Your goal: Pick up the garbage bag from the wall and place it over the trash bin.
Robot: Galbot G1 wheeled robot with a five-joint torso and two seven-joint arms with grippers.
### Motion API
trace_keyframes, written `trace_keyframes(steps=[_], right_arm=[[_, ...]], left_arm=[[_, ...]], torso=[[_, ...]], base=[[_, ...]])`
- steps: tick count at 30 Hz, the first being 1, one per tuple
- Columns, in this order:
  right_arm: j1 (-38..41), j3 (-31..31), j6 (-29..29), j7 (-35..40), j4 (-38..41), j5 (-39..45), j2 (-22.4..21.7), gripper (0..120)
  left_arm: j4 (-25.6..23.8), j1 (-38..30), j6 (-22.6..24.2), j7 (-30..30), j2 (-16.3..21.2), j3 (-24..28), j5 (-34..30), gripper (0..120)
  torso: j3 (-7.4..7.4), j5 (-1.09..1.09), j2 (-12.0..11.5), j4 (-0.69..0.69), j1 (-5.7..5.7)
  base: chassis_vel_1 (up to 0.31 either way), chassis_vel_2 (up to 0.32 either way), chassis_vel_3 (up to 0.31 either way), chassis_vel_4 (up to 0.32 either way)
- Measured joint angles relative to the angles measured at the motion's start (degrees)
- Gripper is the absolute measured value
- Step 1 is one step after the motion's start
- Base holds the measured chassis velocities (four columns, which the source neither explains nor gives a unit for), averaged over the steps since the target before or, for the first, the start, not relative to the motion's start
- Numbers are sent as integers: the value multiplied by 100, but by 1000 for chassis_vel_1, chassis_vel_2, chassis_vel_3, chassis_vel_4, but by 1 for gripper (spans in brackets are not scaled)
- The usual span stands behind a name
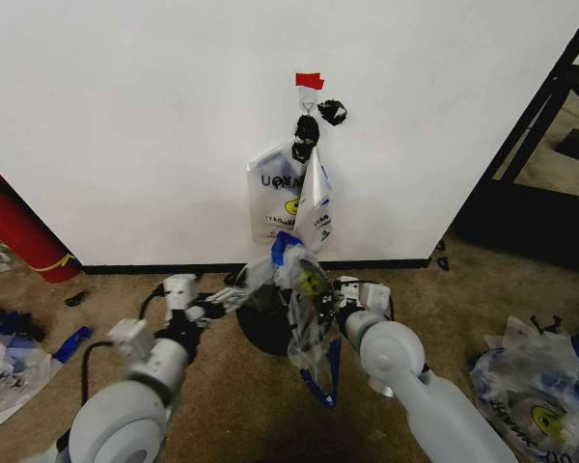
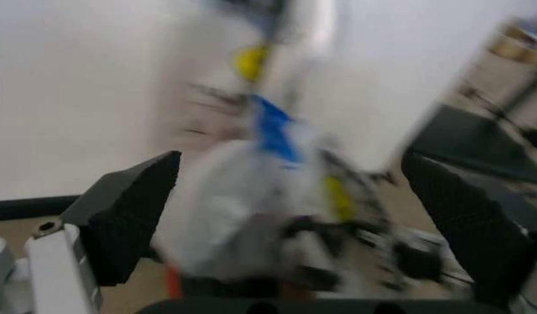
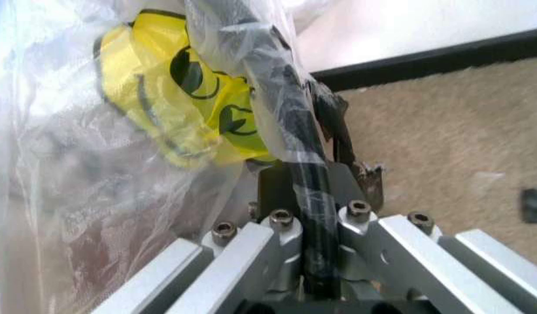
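Garbage bag: crumpled, draped over trash bin below the white wall | Right gripper: fingers clamped on bag plastic at the bin's rim | Left gripper: spread wide, facing the bag | Spare printed bags: hung on wall hook under red tape

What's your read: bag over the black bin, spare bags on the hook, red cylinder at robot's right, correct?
No: head view shows the red cylinder at the robot's left. The garbage bag is over the trash bin, spare bags on the hook.
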Motion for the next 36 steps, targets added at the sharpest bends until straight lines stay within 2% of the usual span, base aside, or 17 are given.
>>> trace_keyframes(steps=[2, 4, 5, 6, 8, 9, 13, 22, 28, 29, 35, 36], right_arm=[[-111, 52, 38, -95, 6, -299, 47, 0], [-180, 85, 69, -154, 6, -530, 85, 0], [-235, 114, 99, -206, 6, -757, 117, 0], [-235, 114, 99, -206, 6, -757, 117, 0], [-309, 153, 122, -270, 11, -1009, 143, 0], [-342, 180, 130, -298, 31, -1092, 144, 0], [-473, 293, 152, -381, 120, -1280, 118, 0], [-641, 405, 157, -427, 225, -1320, 83, 0], [-693, 440, 151, -432, 282, -1304, 80, 0], [-693, 440, 151, -432, 282, -1304, 80, 0], [-740, 457, 142, -432, 294, -1302, 82, 0], [-740, 457, 142, -432, 294, -1302, 82, 0]], left_arm=[[-39, -619, 112, -86, 155, 408, -471, 98], [-34, -1018, 195, -155, 201, 675, -783, 98], [13, -1436, 292, -228, 193, 911, -1084, 97], [13, -1436, 292, -228, 193, 911, -1084, 97], [154, -2090, 446, -381, 50, 1243, -1515, 96], [243, -2364, 502, -455, -28, 1453, -1641, 95], [718, -3061, 664, -661, -320, 2276, -1798, 93], [1320, -3299, 883, -815, -705, 2836, -1748, 84], [1664, -3322, 910, -835, -838, 3023, -1540, 59], [1664, -3322, 910, -835, -838, 3023, -1540, 59], [1787, -3324, 893, -873, -907, 3085, -1514, 35], [1787, -3324, 893, -873, -907, 3085, -1514, 35]], torso=[[0, 3, 0, 1, 0], [0, 2, 0, -1, 0], [0, 1, 0, 0, 0], [0, 1, 0, 0, 0], [0, 1, 0, 4, 0], [0, 2, 0, 1, 0], [0, 1, 0, 0, 0], [0, 1, 0, 1, 0], [0, 1, 0, 1, 0], [0, 1, 0, 1, 0], [0, 1, 0, 1, 0], [0, 1, 0, 1, 0]], base=[[0, 0, 0, 0], [0, 0, 0, 0], [0, 0, 0, 0], [0, 0, 0, 0], [0, 0, 0, 0], [0, 0, 0, 0], [0, 0, 0, 0], [0, 0, 0, 0], [0, 0, 0, 0], [0, 0, 0, 0], [0, 0, 0, 0], [0, 0, 0, 0]])
